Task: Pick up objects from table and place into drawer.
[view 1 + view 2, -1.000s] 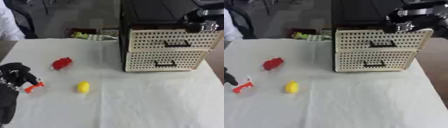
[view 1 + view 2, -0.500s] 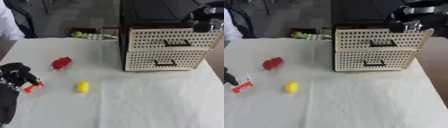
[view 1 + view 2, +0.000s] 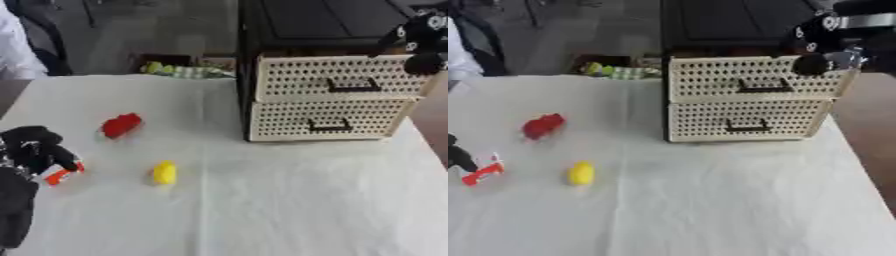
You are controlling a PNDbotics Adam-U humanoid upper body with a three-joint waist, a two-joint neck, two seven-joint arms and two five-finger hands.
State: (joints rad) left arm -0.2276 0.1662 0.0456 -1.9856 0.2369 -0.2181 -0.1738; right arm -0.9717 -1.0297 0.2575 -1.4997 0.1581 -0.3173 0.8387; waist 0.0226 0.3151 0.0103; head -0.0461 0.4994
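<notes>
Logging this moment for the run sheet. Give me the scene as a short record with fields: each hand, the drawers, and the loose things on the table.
left hand: near the table's left edge, fingers curled beside an orange and white object
right hand: up at the top drawer's right corner
drawer unit: two perforated cream drawers, top one sticking out past the bottom drawer
red object: on the tablecloth
yellow object: on the tablecloth, nearer the camera than the red one

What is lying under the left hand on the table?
An orange and white object sticks out from under the left hand. Its shape is unclear, and the part beneath the hand is covered.
</notes>
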